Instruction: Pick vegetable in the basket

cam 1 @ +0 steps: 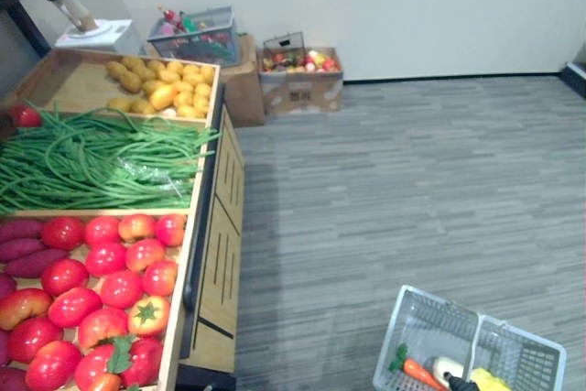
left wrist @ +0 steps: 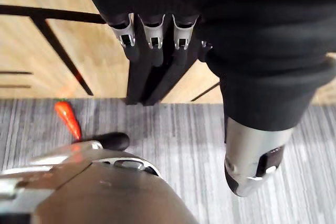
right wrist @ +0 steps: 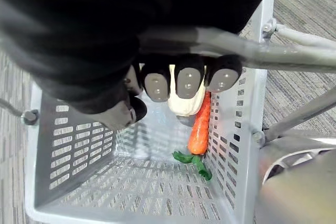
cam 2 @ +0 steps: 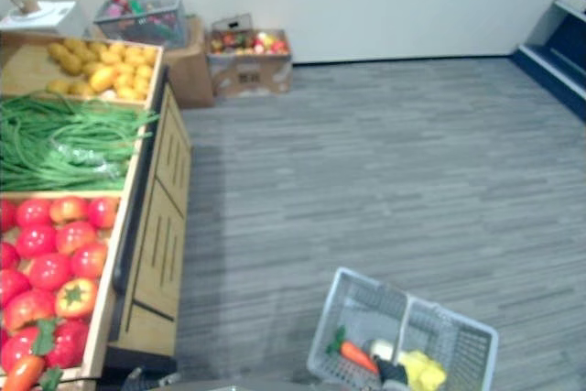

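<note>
Grey carpet [cam 1: 412, 180] throughout, wooden produce stand [cam 1: 220, 254] alongside. Found right hand [right wrist: 188, 80] curled round handle of grey basket [cam 1: 430, 318]. Noted carrot [right wrist: 200, 124] and pale vegetable [right wrist: 184, 104] inside it, touching, against one side wall. Found left hand [left wrist: 153, 32] near stand base, fingers straight and relaxed.

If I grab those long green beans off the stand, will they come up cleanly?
Probably not: the green beans are long, thin and tangled, so a handful would likely droop and drag neighbours along. They look light; loose strands may slip out.
</note>
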